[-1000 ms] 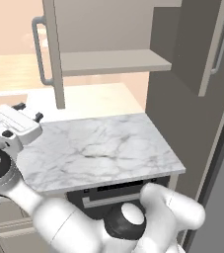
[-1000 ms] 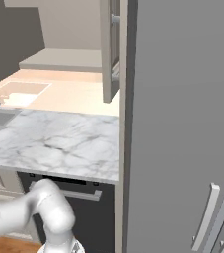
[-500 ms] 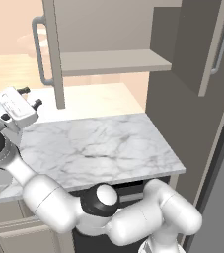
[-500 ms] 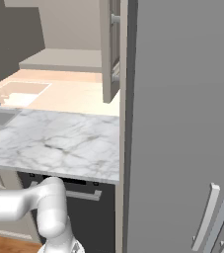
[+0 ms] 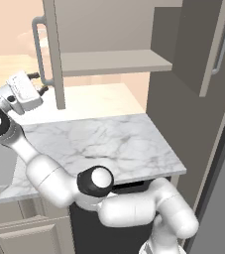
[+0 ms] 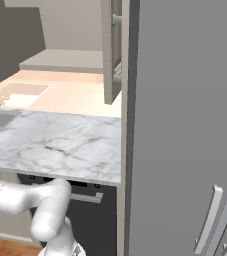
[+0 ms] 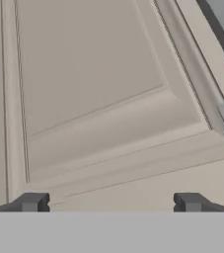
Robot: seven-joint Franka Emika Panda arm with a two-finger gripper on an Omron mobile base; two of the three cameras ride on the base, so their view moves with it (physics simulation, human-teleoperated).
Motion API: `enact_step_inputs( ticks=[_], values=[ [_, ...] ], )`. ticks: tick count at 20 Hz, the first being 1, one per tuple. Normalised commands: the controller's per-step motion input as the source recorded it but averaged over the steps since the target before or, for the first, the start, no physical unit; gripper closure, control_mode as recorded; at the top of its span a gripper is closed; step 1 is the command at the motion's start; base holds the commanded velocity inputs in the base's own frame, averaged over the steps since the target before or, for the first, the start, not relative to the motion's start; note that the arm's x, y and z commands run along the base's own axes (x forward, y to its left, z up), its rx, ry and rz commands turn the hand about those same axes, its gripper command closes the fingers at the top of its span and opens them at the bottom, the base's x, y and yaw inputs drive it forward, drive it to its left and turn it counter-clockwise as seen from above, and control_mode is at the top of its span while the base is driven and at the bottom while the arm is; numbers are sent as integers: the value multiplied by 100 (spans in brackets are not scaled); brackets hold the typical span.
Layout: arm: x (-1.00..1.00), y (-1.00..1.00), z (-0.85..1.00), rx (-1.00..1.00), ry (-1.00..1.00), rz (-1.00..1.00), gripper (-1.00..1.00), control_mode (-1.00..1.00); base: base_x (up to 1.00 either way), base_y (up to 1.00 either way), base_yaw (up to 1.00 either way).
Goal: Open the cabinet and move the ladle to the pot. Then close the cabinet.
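The cabinet [image 5: 109, 62] hangs above the marble counter [image 5: 104, 144], both doors swung open and its shelf bare. The gripper [image 5: 37, 83], jaws spread wide and holding nothing, sits left of the left door [image 5: 53, 54], just beside its upright handle [image 5: 38, 49]. In the hand view it faces that door's panel [image 7: 93, 84] close up.

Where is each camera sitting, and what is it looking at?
Left base view: behind the arm on its left, looking down at the marble counter and open cabinet; the gripper is by the left door's handle.
Right base view: behind on its right, looking at the tall grey unit; an arm bend shows low.
Hand view: on the hand, facing a cabinet door panel up close; two fingers stand wide apart.
Both base views share the counter and cabinet.
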Motion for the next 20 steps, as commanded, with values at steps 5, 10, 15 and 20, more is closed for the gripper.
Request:
enact_step_inputs(
  ticks=[5,10,15,20],
  values=[
    [-3,-78,35,0,0,-1,-100,-100,0,0,0],
    [-32,-96,29,0,0,0,-100,-100,0,0,0],
    [-68,-100,18,0,-3,0,-100,-100,0,0,0],
    [-51,-100,3,0,-3,0,-100,-100,0,0,0]
  ],
)
